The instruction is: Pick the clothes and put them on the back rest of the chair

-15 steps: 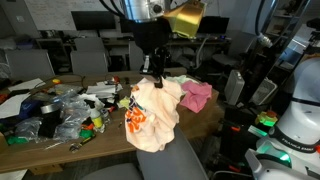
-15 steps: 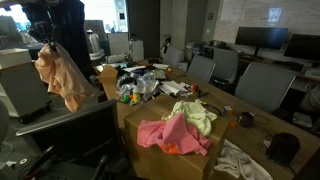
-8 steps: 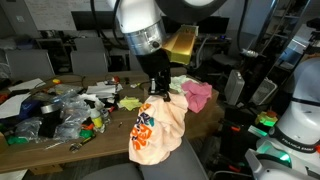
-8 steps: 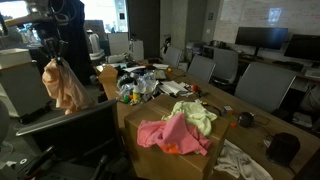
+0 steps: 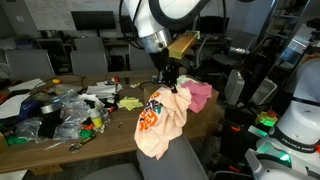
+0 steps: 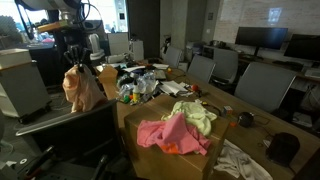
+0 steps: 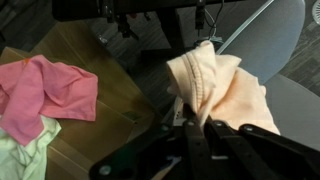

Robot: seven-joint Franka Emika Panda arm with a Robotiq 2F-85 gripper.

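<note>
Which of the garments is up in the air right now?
The peach garment with the orange print, hanging from the gripper; the pink cloth and light green cloth lie on a cardboard box.

**A:** Where are the clothes?

**B:** A peach garment (image 5: 162,125) with an orange print hangs bunched, pinched at its top, over the grey chair (image 6: 70,135). A pink cloth (image 6: 168,134) and a pale green cloth (image 6: 201,114) lie crumpled and touching on a cardboard box.

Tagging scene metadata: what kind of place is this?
Probably an office or lab meeting area: a long wooden table littered with clutter, swivel office chairs around it, and dark monitors on desks behind. The claw grips a peach cloth.
</note>
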